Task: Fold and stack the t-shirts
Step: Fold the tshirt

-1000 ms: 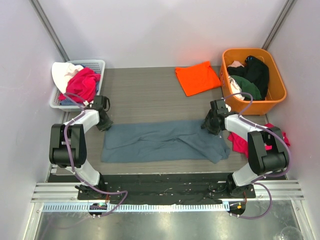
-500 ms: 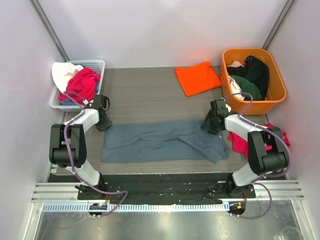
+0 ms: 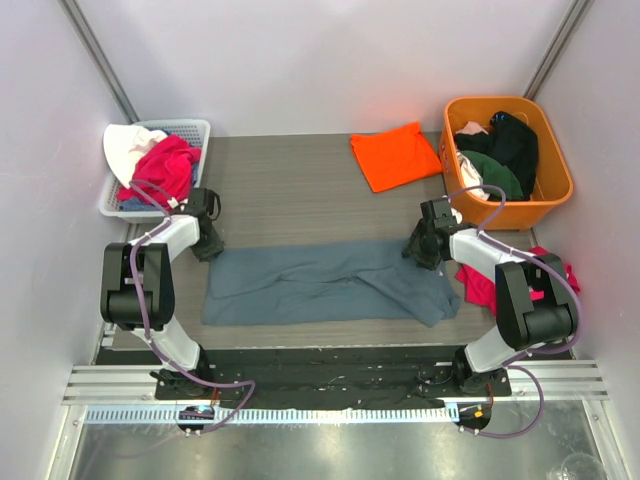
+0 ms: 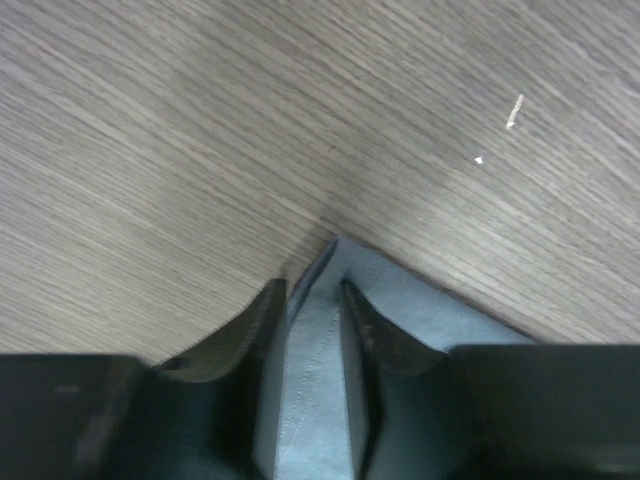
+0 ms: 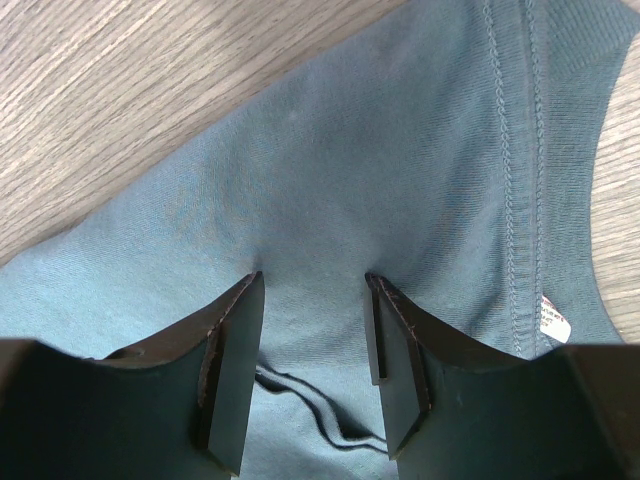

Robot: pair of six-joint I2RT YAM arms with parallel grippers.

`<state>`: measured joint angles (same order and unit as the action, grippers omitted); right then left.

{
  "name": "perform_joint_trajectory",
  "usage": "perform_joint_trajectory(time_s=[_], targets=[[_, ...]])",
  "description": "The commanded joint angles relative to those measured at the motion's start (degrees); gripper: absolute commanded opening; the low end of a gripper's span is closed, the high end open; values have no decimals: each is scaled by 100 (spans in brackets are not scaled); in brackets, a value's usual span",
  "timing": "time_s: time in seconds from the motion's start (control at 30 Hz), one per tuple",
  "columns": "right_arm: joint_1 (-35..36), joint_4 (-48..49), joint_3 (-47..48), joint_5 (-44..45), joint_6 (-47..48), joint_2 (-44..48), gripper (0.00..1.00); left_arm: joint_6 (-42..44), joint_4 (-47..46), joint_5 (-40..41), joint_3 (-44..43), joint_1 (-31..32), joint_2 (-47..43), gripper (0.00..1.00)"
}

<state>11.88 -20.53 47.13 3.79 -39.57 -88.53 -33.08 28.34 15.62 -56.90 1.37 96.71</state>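
I count the orange t-shirt [image 3: 395, 155] folded, the blue-grey t-shirt [image 3: 320, 280] half-folded and unstacked; left tool [image 4: 310, 290] narrowly parted, right tool [image 5: 313, 278] wider, neither gripping.

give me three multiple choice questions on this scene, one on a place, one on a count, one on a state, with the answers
1. Where does the orange t-shirt lie?
A. on the far side of the table, beside the orange tub
B. at the near edge
C. hanging on the wall

2. How many containers of clothes stand at the far corners?
A. one
B. two
C. four

3. How do the jaws of the right tool stand?
A. shut on a red cloth
B. apart over the blue-grey t-shirt
C. lifted well clear of the table

Answers:
1 A: it lies flat just left of the orange tub.
2 B: the orange tub and a white basket.
3 B: the wrist view shows flat blue-grey cloth in the gap between the jaws.
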Motion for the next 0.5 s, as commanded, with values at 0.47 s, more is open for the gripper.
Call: perform_joint_trajectory(time_s=[0.47], targets=[[25,58,-196,-1,-42,-208,52,56,137,187,-312,-31,-90,0]])
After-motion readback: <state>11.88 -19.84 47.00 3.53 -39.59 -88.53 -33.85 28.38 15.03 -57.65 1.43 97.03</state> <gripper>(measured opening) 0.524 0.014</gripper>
